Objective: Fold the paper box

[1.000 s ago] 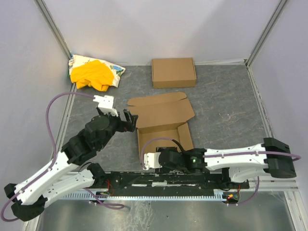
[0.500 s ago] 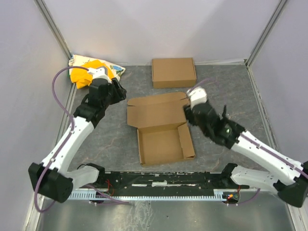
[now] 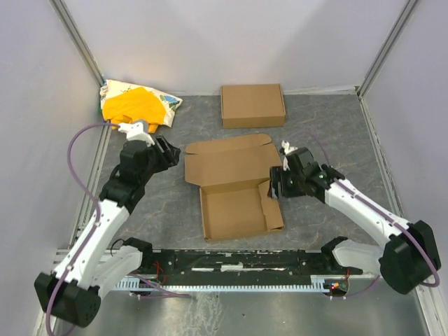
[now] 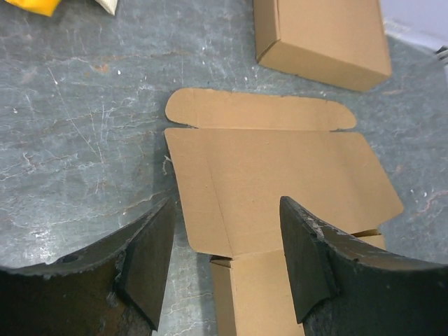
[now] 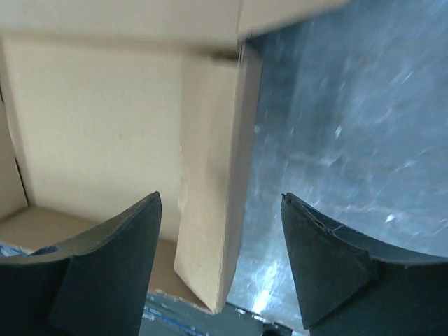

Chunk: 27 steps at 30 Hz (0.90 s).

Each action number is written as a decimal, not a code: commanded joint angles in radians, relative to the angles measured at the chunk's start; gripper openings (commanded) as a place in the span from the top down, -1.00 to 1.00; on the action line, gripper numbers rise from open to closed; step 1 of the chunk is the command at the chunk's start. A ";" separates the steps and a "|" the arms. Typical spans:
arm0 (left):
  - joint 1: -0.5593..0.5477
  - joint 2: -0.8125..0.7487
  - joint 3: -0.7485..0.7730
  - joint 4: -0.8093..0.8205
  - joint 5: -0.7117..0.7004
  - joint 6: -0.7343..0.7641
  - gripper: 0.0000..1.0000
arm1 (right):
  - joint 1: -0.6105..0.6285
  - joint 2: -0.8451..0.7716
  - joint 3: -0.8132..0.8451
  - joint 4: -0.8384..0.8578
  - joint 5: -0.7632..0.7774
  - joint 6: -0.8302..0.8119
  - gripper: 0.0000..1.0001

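grey table (image 3: 329,154) is carrying the paper box (image 3: 234,189) near its middle, its lid lying flat. the right wrist view is showing the right tool (image 5: 220,199) gaping astride the box's right wall; the left tool (image 4: 225,210) is hovering released over the lid's left edge.

Robotics lab test cell, seen from above. A grey stone-patterned tabletop (image 3: 329,161) fills the middle of the frame, walled in by plain white panels (image 3: 231,42) set in bare aluminium posts (image 3: 78,42) at upper left and upper right. A white robot arm (image 3: 105,208) at lower left and a second arm (image 3: 364,206) at lower right, trailing purple cable (image 3: 72,150), are bolted to a black mounting rail (image 3: 231,260) along the bottom edge.
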 commanded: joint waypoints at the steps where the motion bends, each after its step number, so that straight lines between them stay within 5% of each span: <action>1: 0.000 -0.140 -0.090 0.090 -0.051 0.038 -0.36 | 0.015 -0.101 -0.117 0.057 -0.112 0.070 -0.51; 8: 0.000 -0.214 -0.148 0.095 -0.056 0.045 -0.37 | 0.058 -0.009 -0.118 0.086 -0.103 0.067 -0.29; 14: 0.000 -0.234 -0.151 0.082 -0.054 0.049 -0.38 | 0.104 0.118 -0.054 0.065 -0.028 0.080 0.14; 20: 0.000 -0.254 -0.157 0.081 -0.051 0.051 -0.38 | 0.207 0.202 0.028 -0.078 0.285 0.114 0.64; 27: -0.001 -0.248 -0.158 0.088 -0.021 0.051 -0.38 | 0.292 0.315 0.087 -0.182 0.520 0.168 0.92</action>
